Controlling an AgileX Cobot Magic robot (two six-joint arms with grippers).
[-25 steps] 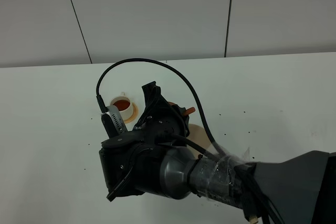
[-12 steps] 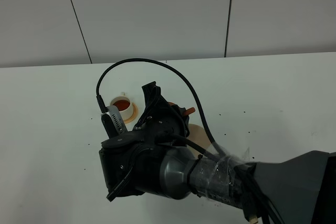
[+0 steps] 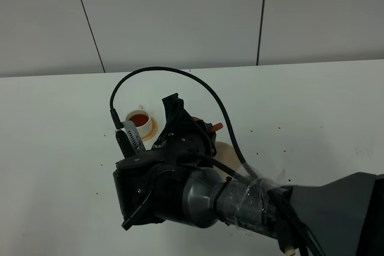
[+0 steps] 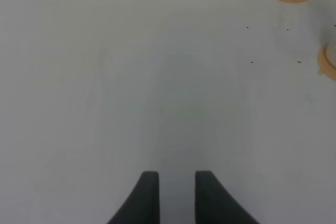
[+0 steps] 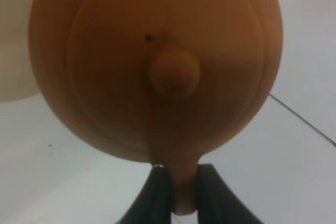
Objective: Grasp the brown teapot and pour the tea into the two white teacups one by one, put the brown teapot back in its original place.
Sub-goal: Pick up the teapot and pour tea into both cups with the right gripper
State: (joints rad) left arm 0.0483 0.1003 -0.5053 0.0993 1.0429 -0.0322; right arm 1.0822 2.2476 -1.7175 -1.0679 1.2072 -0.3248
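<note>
Nothing has shifted over the last second: the right gripper (image 5: 178,182) stays clamped on the loop handle of the squat reddish-brown clay teapot (image 5: 157,66), and arm and pot sit exactly as they did. In the high view the arm hides almost all of the pot, and only a reddish sliver shows just beyond the round flat beige saucer (image 3: 227,151). The right wrist view looks onto the lid and knob, with the saucer's rim peeking out beside the pot's body. Whether the pot rests on the saucer or hangs above it cannot be told. The left gripper (image 4: 175,182) hangs over the white tabletop (image 3: 60,148), well away from the saucer, its fingers parted by a narrow gap with nothing between them. One small cream-white cylindrical teacup (image 3: 139,120) stands on a round orange coaster (image 3: 152,129) to the left of the saucer and a little farther back. It holds dark reddish-brown tea (image 3: 139,117) close to the brim. The second teacup (image 4: 333,52) is only a sliver at the frame edge, so its fill cannot be read. With one cup full, the step is probably the second pour or the return. Either way, the handle grip should stay firm, the wrist should roll slowly with the spout over the cup's middle, and the pot should be level before it goes back. It should also sit centred on the saucer before the gripper lets go.
</note>
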